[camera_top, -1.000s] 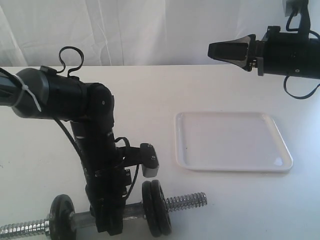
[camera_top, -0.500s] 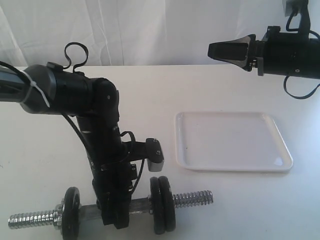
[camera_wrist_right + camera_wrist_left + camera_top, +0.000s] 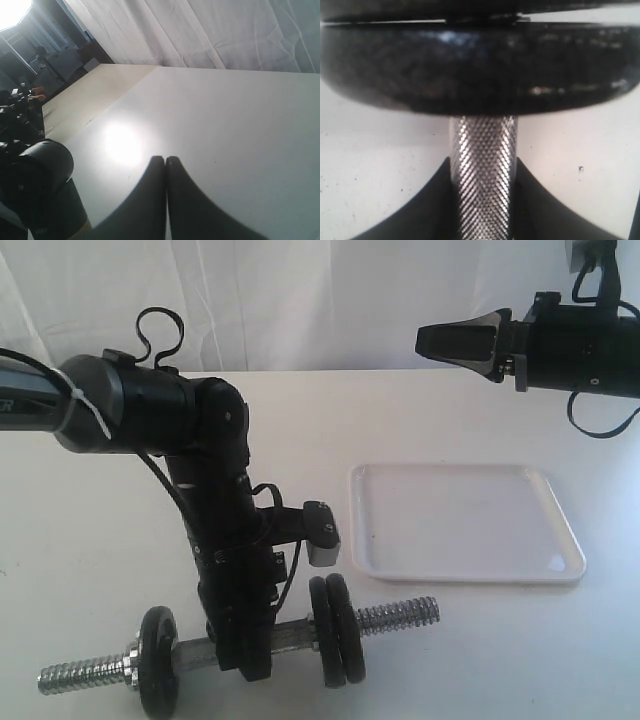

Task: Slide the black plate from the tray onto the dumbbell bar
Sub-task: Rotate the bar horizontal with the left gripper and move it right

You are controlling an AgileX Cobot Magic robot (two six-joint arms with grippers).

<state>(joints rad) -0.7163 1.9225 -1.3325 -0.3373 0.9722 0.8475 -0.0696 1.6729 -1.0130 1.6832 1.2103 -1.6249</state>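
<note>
Dumbbell bar (image 3: 395, 617) lies crosswise, our left gripper (image 3: 245, 660) clamping its knurled middle; black plate (image 3: 337, 643), seemingly threaded on, sits just right of it; right gripper (image 3: 425, 342) hovers closed, well apart.

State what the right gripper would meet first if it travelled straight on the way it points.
Nothing close: the right gripper points level over the table; possibly the left arm, depth unclear.
</note>
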